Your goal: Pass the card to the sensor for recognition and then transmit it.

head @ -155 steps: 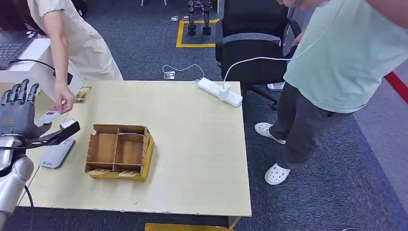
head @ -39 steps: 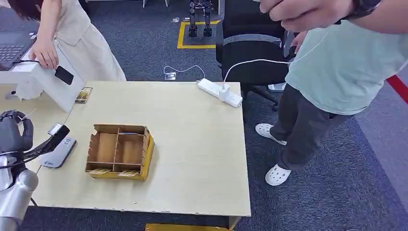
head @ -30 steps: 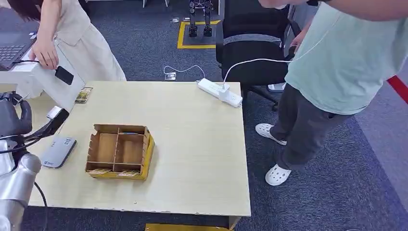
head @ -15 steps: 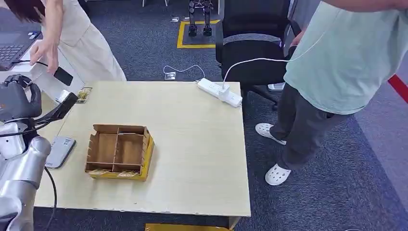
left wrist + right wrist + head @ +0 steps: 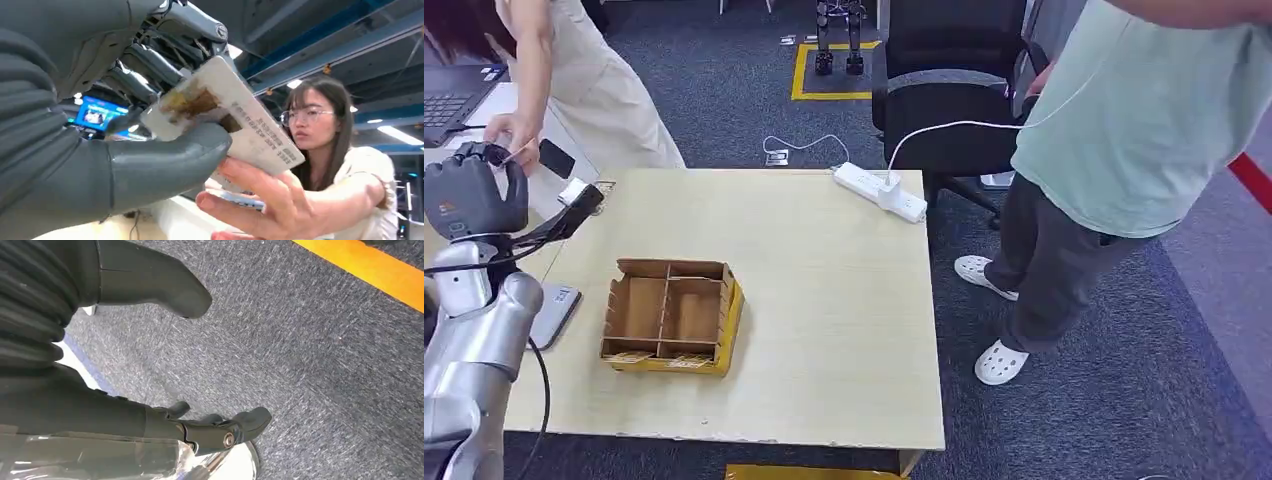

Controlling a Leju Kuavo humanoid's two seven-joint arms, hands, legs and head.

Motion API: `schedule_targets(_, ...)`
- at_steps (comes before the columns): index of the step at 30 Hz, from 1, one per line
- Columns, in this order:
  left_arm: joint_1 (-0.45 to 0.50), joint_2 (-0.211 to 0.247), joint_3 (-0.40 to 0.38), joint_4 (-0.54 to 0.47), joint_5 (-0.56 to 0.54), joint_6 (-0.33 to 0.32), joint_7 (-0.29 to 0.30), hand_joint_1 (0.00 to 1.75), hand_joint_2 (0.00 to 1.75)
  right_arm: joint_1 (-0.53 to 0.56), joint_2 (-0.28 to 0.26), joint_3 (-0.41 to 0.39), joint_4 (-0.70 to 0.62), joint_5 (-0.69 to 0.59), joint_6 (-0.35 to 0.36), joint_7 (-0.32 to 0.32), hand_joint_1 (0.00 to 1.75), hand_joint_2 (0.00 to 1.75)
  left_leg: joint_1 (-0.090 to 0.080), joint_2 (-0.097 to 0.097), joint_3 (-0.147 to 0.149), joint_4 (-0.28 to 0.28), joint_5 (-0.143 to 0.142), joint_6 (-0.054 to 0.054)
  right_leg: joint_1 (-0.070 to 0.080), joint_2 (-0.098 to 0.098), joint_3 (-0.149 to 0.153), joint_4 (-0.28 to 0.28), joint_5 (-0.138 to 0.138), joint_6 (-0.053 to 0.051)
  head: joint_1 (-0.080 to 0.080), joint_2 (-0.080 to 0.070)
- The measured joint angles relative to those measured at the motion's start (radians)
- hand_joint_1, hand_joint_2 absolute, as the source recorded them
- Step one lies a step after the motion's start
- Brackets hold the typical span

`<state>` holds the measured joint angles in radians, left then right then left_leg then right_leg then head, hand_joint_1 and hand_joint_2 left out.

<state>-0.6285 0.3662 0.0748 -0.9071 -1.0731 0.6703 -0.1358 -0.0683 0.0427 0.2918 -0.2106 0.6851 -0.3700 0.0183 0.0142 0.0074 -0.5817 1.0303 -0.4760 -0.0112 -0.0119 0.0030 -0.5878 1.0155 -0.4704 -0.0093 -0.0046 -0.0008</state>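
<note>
Left hand: the left hand (image 5: 115,125) is raised at the table's far left corner and pinches the card (image 5: 227,117) between its thick grey thumb and its darker fingers (image 5: 150,70); in the head view the hand (image 5: 464,195) shows as a curled grey fist.
Card: white, with a brownish picture at the held end and rows of small print toward the free end; it sticks out past the thumb. A person's hand (image 5: 260,202) reaches in under the free end, fingertips at or just below the card's edge; whether they touch it I cannot tell.
Right hand: the right hand (image 5: 165,355) hangs over grey carpet with the thumb apart from loosely curled fingers and nothing in it.
Sensor: a flat grey reader (image 5: 552,312) lies on the table (image 5: 824,300) by the left arm, partly covered by it, with a small blue mark at its near edge.
Hard to make out: the card's print is too small to read; the hand's orange mark in the head view is illegible.
Other things: a divided cardboard box (image 5: 672,315) sits on the table, and a white power strip (image 5: 879,192) lies at the far edge.
</note>
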Motion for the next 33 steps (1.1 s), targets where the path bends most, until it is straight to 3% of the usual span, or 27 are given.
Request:
schedule_targets(3, -0.001, -0.002, 0.000, 0.000, 0.032, -0.013, -0.003, 0.00, 1.75, 0.000, 0.000, 0.000, 0.000, 0.000, 0.000, 0.000, 0.00, 1.75, 0.000, 0.000, 0.000, 0.000, 0.000, 0.000, 0.000, 0.000, 0.000, 0.000, 0.000, 0.000, 0.000, 0.000)
schedule_targets(5, -0.003, -0.002, -0.005, 0.001, 0.064, -0.072, -0.018, 0.00, 1.75, 0.001, 0.000, 0.000, 0.000, 0.000, 0.000, 0.001, 0.00, 1.75, 0.000, 0.000, 0.000, 0.000, 0.000, 0.000, 0.000, 0.000, 0.000, 0.000, 0.000, 0.000, 0.000, 0.000)
schedule_targets(7, -0.003, 0.005, -0.019, 0.002, 0.098, -0.163, -0.025, 0.00, 1.75, 0.000, 0.000, 0.000, 0.000, 0.000, 0.000, 0.002, 0.00, 1.75, 0.000, 0.000, 0.000, 0.000, 0.000, 0.000, 0.000, 0.000, 0.000, 0.000, 0.000, 0.000, 0.000, 0.000)
schedule_targets(10, 0.004, 0.029, -0.053, -0.008, 0.181, -0.367, -0.052, 0.00, 1.75, 0.002, 0.000, 0.000, 0.000, -0.001, 0.000, 0.003, 0.00, 1.75, 0.000, 0.001, 0.000, 0.000, 0.000, 0.000, 0.000, 0.001, 0.000, 0.000, 0.000, 0.000, 0.000, 0.000)
schedule_targets(12, 0.018, 0.050, -0.069, -0.036, 0.217, -0.437, -0.055, 0.00, 1.75, 0.006, 0.000, -0.001, 0.000, -0.004, 0.000, 0.003, 0.00, 1.75, 0.000, 0.002, 0.000, 0.000, 0.000, 0.000, 0.000, 0.002, 0.000, 0.000, 0.000, 0.000, 0.000, 0.000)
schedule_targets(17, 0.072, 0.156, -0.124, -0.148, 0.347, -0.714, -0.075, 0.00, 1.75, 0.009, 0.000, -0.007, 0.001, -0.003, 0.000, 0.001, 0.00, 1.75, 0.000, 0.004, -0.001, 0.000, -0.001, -0.001, 0.000, 0.004, -0.002, 0.001, 0.000, 0.000, 0.000, 0.000)
schedule_targets(21, 0.105, 0.236, -0.155, -0.224, 0.404, -0.803, -0.079, 0.00, 1.75, 0.011, 0.000, -0.018, 0.001, 0.000, 0.000, -0.001, 0.00, 1.75, 0.001, 0.004, -0.003, 0.000, -0.001, -0.001, 0.000, 0.004, -0.003, 0.001, 0.000, 0.000, 0.000, 0.000)
schedule_targets(24, 0.170, 0.371, -0.195, -0.311, 0.565, -0.983, -0.095, 0.00, 1.75, 0.011, -0.002, -0.024, 0.001, 0.000, -0.003, -0.009, 0.00, 1.75, 0.002, 0.012, -0.003, -0.001, -0.002, -0.003, 0.002, 0.012, -0.005, 0.002, 0.001, -0.002, 0.002, 0.000)
schedule_targets(27, 0.305, 0.590, -0.188, -0.454, 0.803, -1.089, -0.083, 0.00, 1.75, 0.022, -0.006, -0.033, 0.002, 0.000, -0.003, -0.017, 0.00, 1.75, 0.004, 0.019, -0.003, -0.001, -0.004, -0.004, 0.003, 0.019, -0.008, 0.002, 0.001, -0.003, -0.001, 0.000)
schedule_targets(30, 0.532, 0.758, -0.064, -0.625, 0.955, -1.195, -0.077, 0.00, 1.75, 0.024, -0.010, -0.046, 0.004, -0.003, -0.004, -0.026, 0.00, 1.75, 0.004, 0.016, -0.004, -0.001, -0.005, -0.004, 0.003, 0.017, -0.008, 0.001, -0.001, -0.003, -0.003, 0.000)
schedule_targets(31, 0.617, 0.790, 0.005, -0.689, 0.965, -1.235, -0.070, 0.00, 1.75, 0.024, -0.011, -0.051, 0.005, -0.006, -0.004, -0.026, 0.00, 1.75, 0.004, 0.014, -0.004, -0.001, -0.005, -0.004, 0.003, 0.014, -0.008, 0.001, -0.002, -0.003, -0.002, 0.000)
schedule_targets(33, 0.766, 0.826, 0.125, -0.809, 0.937, -1.242, -0.061, 0.00, 1.75, 0.023, -0.011, -0.058, 0.005, -0.005, -0.003, -0.026, 0.00, 1.75, 0.003, 0.009, -0.004, -0.001, -0.006, -0.003, 0.003, 0.008, -0.006, 0.000, -0.004, -0.001, -0.001, 0.000)
